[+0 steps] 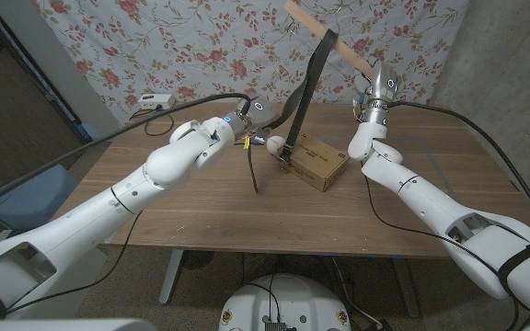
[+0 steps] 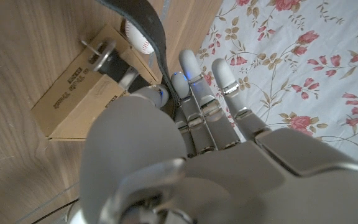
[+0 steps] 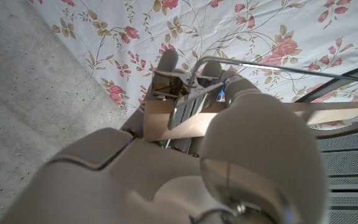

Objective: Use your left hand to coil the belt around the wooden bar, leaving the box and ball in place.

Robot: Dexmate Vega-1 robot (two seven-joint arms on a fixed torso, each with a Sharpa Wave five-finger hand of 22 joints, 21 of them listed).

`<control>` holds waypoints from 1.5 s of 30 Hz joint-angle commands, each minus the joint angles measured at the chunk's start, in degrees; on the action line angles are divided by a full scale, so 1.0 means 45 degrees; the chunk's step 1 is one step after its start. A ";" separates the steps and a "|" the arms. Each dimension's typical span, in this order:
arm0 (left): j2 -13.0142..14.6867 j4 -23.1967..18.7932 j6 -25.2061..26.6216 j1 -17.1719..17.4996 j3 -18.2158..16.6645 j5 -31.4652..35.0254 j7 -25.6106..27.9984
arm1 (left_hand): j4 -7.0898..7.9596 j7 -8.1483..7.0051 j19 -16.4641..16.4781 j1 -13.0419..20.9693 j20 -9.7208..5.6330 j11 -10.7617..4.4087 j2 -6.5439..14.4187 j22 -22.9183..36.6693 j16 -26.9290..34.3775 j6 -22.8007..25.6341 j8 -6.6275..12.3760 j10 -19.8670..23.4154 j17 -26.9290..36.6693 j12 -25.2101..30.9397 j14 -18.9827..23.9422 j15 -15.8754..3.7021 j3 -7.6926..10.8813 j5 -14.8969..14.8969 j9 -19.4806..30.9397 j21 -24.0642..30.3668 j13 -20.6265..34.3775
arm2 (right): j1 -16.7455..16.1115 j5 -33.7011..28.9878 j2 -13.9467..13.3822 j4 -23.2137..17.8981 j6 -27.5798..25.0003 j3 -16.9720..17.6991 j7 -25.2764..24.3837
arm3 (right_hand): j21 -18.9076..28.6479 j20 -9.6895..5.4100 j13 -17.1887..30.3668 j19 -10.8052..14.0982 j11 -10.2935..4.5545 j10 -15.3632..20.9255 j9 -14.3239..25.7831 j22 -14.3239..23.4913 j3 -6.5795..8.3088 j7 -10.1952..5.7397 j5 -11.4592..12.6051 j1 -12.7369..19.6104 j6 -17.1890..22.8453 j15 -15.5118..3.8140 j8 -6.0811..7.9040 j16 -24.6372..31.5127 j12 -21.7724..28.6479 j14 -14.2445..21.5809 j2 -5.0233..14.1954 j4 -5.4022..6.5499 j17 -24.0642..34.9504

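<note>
The right robot hand grips the wooden bar up high so the left robot hand, pinching the black belt, can loop it above the cardboard box and baseball on the bench.

Head camera looks down over the table — wrist cameras sit close behind the hands.

Open bench all along the near side & far left, but mid-bench is tight w/ box, ball just beside it, and belt hanging from the raised wooden bar straight across that gap.
</note>
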 commanded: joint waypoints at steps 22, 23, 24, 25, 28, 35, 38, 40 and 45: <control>-0.1193 -0.1346 -0.1162 0.0014 -0.0720 -0.1418 0.1650 | -0.0062 -0.0098 0.0034 0.0473 -0.0122 -0.0548 0.0332 0.0011 -0.0144 0.0233 0.1147 0.0586 0.0134 -0.0058 0.0127 -0.0513 -0.0063 -0.0051 0.0712 -0.0023 0.0072 | 0.0049 -0.0594 -0.0989 0.0246 -0.0739 -0.0571 -0.0689 | 0.0057 -0.1762 0.0015 0.0032 0.0010 0.0022 0.0078 0.0036 0.0395 0.0085 -0.0024 0.0810 0.0216 -0.1224 -0.0051 0.0105 0.0048 0.0087 0.0802 0.0530 0.0046; -0.1196 -0.1384 -0.1192 -0.0094 -0.0778 -0.1394 0.1721 | -0.0061 -0.0114 0.0041 0.0472 -0.0133 -0.0549 0.0333 0.0010 -0.0148 0.0224 0.1139 0.0586 0.0138 -0.0055 0.0126 -0.0511 -0.0067 -0.0053 0.0703 -0.0021 0.0078 | 0.0037 -0.0676 -0.1032 0.0247 -0.0758 -0.0621 -0.0702 | 0.0060 -0.1775 0.0112 0.0046 -0.0012 -0.0018 0.0066 0.0035 0.0391 0.0083 -0.0023 0.0809 0.0218 -0.1224 -0.0061 0.0103 0.0092 0.0080 0.0800 0.0535 0.0045; -0.1194 -0.1417 -0.1209 -0.0191 -0.0826 -0.1296 0.1838 | -0.0060 -0.0112 0.0039 0.0472 -0.0135 -0.0559 0.0333 0.0010 -0.0150 0.0234 0.1141 0.0584 0.0140 -0.0050 0.0127 -0.0511 -0.0069 -0.0053 0.0699 -0.0022 0.0089 | 0.0031 -0.0801 -0.1081 0.0240 -0.0851 -0.0690 -0.0703 | 0.0060 -0.1780 0.0045 0.0048 -0.0016 0.0005 0.0095 0.0035 0.0389 0.0091 -0.0023 0.0810 0.0205 -0.1224 -0.0052 0.0103 0.0058 0.0077 0.0800 0.0537 0.0044; -0.1196 -0.1453 -0.1209 -0.0283 -0.0871 -0.1174 0.1942 | -0.0060 -0.0134 0.0023 0.0472 -0.0145 -0.0567 0.0336 0.0012 -0.0154 0.0211 0.1142 0.0585 0.0145 -0.0053 0.0130 -0.0511 -0.0076 -0.0057 0.0711 -0.0022 0.0087 | 0.0036 -0.0975 -0.1096 0.0263 -0.1036 -0.0767 -0.0771 | 0.0058 -0.1781 0.0020 0.0046 -0.0015 0.0015 0.0108 0.0034 0.0388 0.0056 -0.0023 0.0811 0.0211 -0.1223 -0.0043 0.0103 0.0047 0.0075 0.0799 0.0538 0.0045; -0.1251 -0.1567 -0.1201 -0.0565 -0.1031 -0.1055 0.2020 | -0.0062 -0.0175 0.0032 0.0477 -0.0154 -0.0593 0.0342 0.0012 -0.0163 0.0200 0.1135 0.0586 0.0157 -0.0068 0.0142 -0.0516 -0.0087 -0.0063 0.0695 -0.0017 0.0072 | 0.0018 -0.1402 -0.1267 0.0279 -0.1344 -0.0999 -0.0792 | 0.0030 -0.1781 0.0103 -0.0023 -0.0002 -0.0032 0.0097 0.0031 0.0377 0.0048 -0.0021 0.0811 0.0203 -0.1223 -0.0063 0.0103 0.0078 0.0061 0.0791 0.0549 0.0045; -0.1447 -0.1719 -0.1355 -0.1226 -0.1171 -0.0815 0.2191 | -0.0062 -0.0154 0.0029 0.0484 -0.0169 -0.0588 0.0350 0.0007 -0.0198 0.0221 0.1140 0.0590 0.0183 -0.0081 0.0141 -0.0514 -0.0110 -0.0074 0.0666 -0.0021 0.0069 | -0.0026 -0.1719 -0.1416 0.0522 -0.1640 -0.1217 -0.0850 | -0.0025 -0.1768 0.0029 -0.0120 0.0000 0.0004 0.0136 0.0023 0.0345 0.0003 -0.0009 0.0814 0.0194 -0.1222 -0.0069 0.0085 0.0039 -0.0021 0.0767 0.0579 0.0044; -0.1630 -0.1672 -0.1365 -0.1539 -0.1205 -0.0772 0.2251 | -0.0065 -0.0171 0.0034 0.0490 -0.0169 -0.0592 0.0353 0.0005 -0.0215 0.0197 0.1146 0.0599 0.0194 -0.0082 0.0144 -0.0518 -0.0119 -0.0079 0.0679 -0.0020 0.0070 | -0.0027 -0.1966 -0.1558 0.0634 -0.1515 -0.1403 -0.0989 | -0.0038 -0.1784 0.0014 -0.0128 0.0051 0.0017 0.0100 0.0022 0.0337 0.0006 -0.0003 0.0817 0.0206 -0.1225 -0.0095 0.0082 0.0035 -0.0030 0.0769 0.0590 0.0042; -0.1742 -0.1594 -0.1372 -0.1796 -0.1210 -0.0741 0.2199 | -0.0067 -0.0141 0.0038 0.0494 -0.0167 -0.0625 0.0356 0.0004 -0.0225 0.0198 0.1151 0.0600 0.0201 -0.0078 0.0146 -0.0520 -0.0124 -0.0083 0.0680 -0.0020 0.0083 | -0.0047 -0.2093 -0.1609 0.0685 -0.1412 -0.1486 -0.1152 | -0.0049 -0.1789 0.0114 -0.0141 0.0024 -0.0025 0.0102 0.0020 0.0331 0.0005 -0.0001 0.0816 0.0218 -0.1224 -0.0093 0.0080 0.0079 -0.0039 0.0765 0.0596 0.0041; -0.2037 -0.1417 -0.1374 -0.2444 -0.1143 -0.0710 0.1874 | -0.0058 -0.0187 0.0039 0.0491 -0.0208 -0.0610 0.0356 -0.0004 -0.0258 0.0214 0.1161 0.0601 0.0223 -0.0091 0.0151 -0.0520 -0.0145 -0.0092 0.0665 -0.0036 0.0078 | -0.0154 -0.2462 -0.1750 0.0652 -0.1456 -0.1648 -0.1459 | -0.0091 -0.1802 0.0082 -0.0214 0.0026 -0.0053 0.0102 0.0016 0.0316 -0.0013 0.0006 0.0811 0.0204 -0.1224 -0.0106 0.0072 0.0045 -0.0064 0.0750 0.0610 0.0041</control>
